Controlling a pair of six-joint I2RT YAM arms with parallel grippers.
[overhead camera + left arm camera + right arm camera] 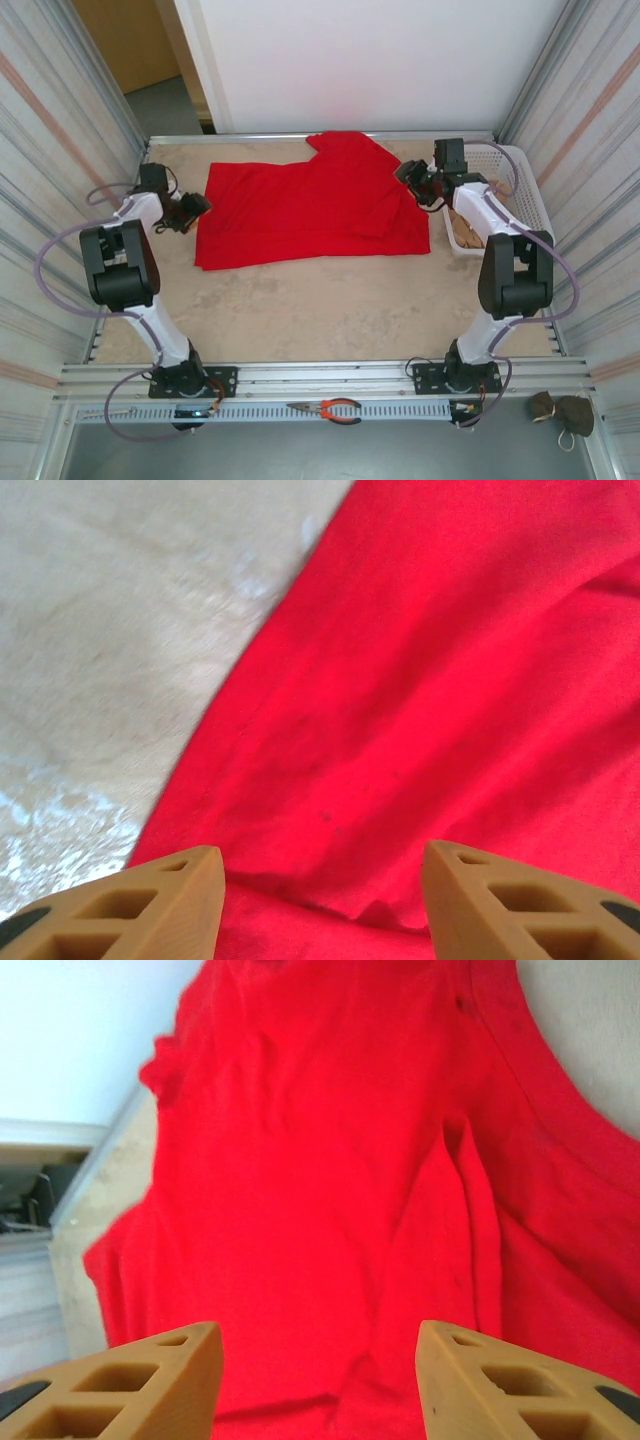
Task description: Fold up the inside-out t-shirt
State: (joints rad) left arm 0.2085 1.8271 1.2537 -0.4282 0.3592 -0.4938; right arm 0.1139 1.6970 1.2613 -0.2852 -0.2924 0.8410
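- A beige table (300,320) sits between corrugated metal walls, with a white basket (528,190) at its 3 o'clock edge.
- The inside-out t-shirt (310,205) lies spread across the far half, toward 12 o'clock.
- My left gripper (196,208), at the shirt's 9 o'clock edge, and my right gripper (418,182), at its 3 o'clock edge, are both partly open and hold nothing.
- I judge I'm between folds. The next move calls for a fresh grip on each edge.

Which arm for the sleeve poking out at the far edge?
Right, likely: the right gripper sits open at the right edge of the t-shirt, near that sleeve; the left gripper is at the opposite edge.
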